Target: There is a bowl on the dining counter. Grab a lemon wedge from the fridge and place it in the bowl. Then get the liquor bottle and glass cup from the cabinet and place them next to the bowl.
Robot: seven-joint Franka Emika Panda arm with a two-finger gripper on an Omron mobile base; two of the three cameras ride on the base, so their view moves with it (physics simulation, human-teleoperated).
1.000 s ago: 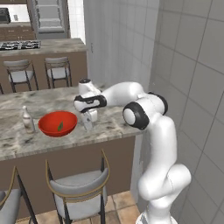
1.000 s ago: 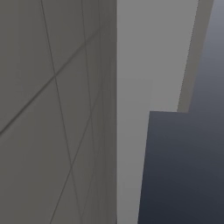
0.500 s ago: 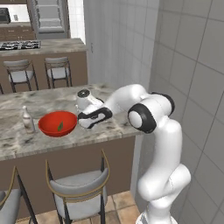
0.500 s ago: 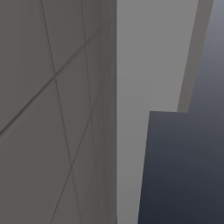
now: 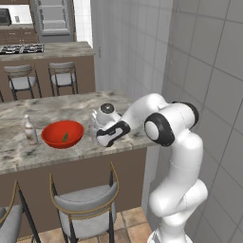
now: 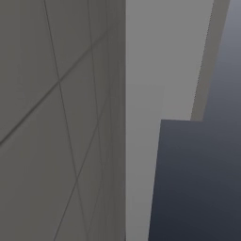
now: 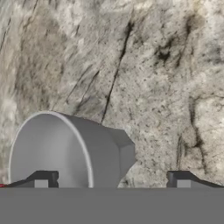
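I see the table, a long marble top with grey stools in front of it. On it stands the red bowl, and the small lemon wedge lies inside it. The liquor bottle stands upright just beside the bowl, on its far side from the arm. In the hand view the glass cup stands on the marble, and the end effector has its fingertips wide apart, one in front of the cup, not clamped on it.
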